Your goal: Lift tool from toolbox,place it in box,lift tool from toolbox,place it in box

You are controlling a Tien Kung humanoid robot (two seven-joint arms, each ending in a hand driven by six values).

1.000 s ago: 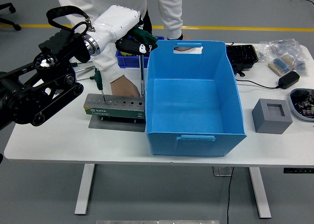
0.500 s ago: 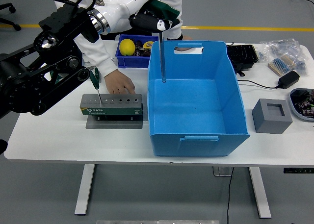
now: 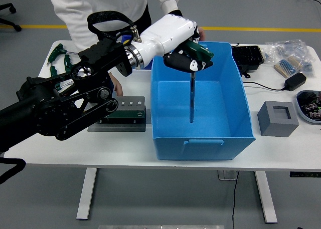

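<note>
My left hand (image 3: 193, 58) reaches over the big blue box (image 3: 200, 139) and is shut on a green-handled screwdriver (image 3: 191, 93). The shaft hangs straight down inside the box, its tip above the box floor. The grey tool holder (image 3: 131, 104) stands on a dark plate left of the box, mostly hidden behind my left arm (image 3: 75, 98). My right arm is out of view.
A person in white (image 3: 100, 8) stands at the far side, one hand (image 3: 117, 83) on the table behind the holder. Green-handled tools (image 3: 57, 56) lie at the far left. A grey foam block (image 3: 278, 119), a black tray (image 3: 247, 56), an adapter (image 3: 295, 81) and bagged parts (image 3: 293, 53) lie right of the box.
My left hand pulled the screwdriver up from the holder, carried it right over the box rim, and now holds it with its shaft inside the box. My arm now covers most of the holder.
</note>
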